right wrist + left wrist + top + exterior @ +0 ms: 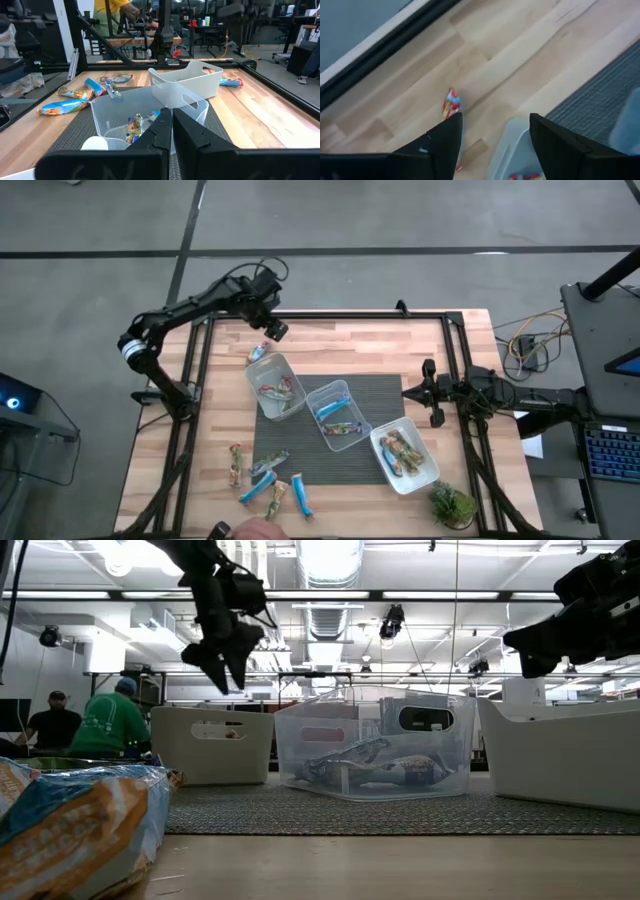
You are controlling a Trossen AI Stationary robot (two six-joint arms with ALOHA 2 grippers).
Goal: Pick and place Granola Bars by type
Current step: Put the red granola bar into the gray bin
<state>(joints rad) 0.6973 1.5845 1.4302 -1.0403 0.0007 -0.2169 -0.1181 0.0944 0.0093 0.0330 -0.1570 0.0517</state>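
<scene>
My left gripper [272,330] hangs open above the table's far left part, its fingers pointing steeply down with nothing between them. Just below it a red-printed granola bar [451,104] lies flat on the wood [258,352], beside the left white tub [275,385]. That tub holds tan bars with red-green print, the middle tub [335,415] holds a blue one and a brown-green one, and the right tub [405,455] holds more. Several loose bars [262,480] lie at the near left. My right gripper [432,395] waits shut at the table's right side, pointing level.
The three tubs stand in a slanting row on a dark mat [370,395]. A small green plant [452,505] stands at the near right corner. A person's hand [255,530] shows at the table's near edge. Black frame rails [340,315] border the table.
</scene>
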